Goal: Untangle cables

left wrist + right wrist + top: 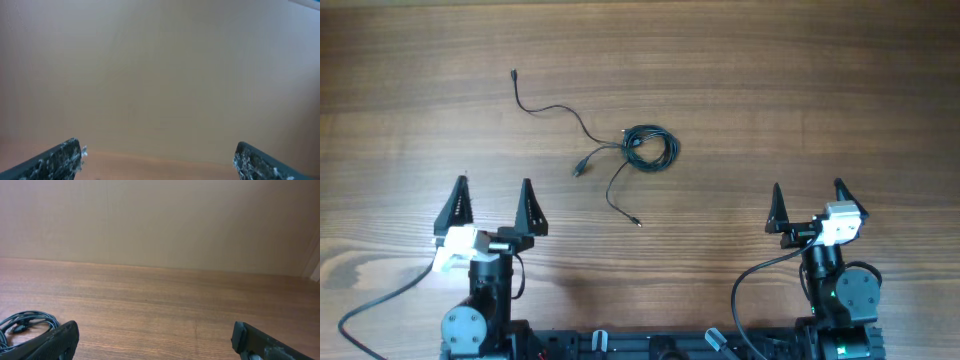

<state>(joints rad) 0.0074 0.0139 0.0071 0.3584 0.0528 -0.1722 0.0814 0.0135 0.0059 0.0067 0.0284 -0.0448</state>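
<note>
The left gripper (pixel 494 185) and right gripper (pixel 808 185) both stand wide open, holding nothing, well apart from the cables (pixel 648 146) — a small coil with loose tails, ahead between them. Pinching the coil itself would likely tighten the snarl — or drag it whole.

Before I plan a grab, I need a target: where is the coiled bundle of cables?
Overhead, the coiled bundle lies near the middle of the table, ahead of and between the left gripper and right gripper, loose ends trailing to its left.
</note>
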